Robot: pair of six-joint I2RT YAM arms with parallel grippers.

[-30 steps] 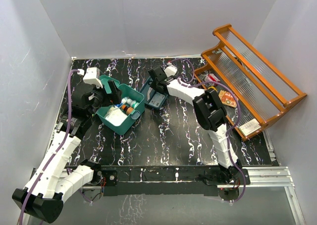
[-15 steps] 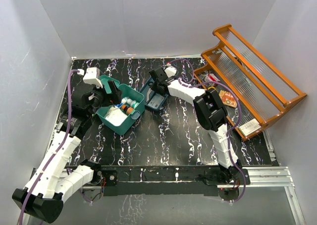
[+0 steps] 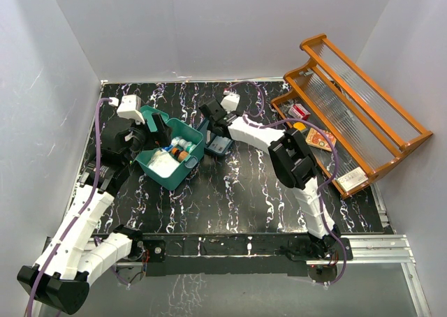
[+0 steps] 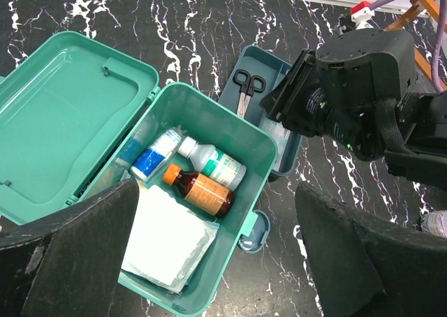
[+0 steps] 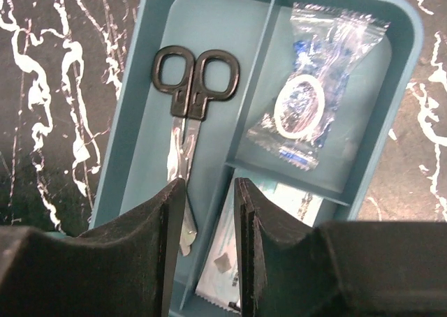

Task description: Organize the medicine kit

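fig.: medicine kit (image 3: 178,179), lid open, left-centre on worktop (image 3: 237,191), under wide-spread left claw (image 4: 215,219). rigid, prob. light plastic w/ loose bottles (image 4: 204,191); grip by wall rim. right claw (image 5: 209,191) narrowed astride tray (image 5: 202,17) divider; grip unclear.

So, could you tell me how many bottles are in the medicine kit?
3 inside the medicine kit: a blue-labelled bottle nearest the lid, a white green-labelled bottle beside it, an amber orange-capped bottle beside the white one. More may hide underneath.
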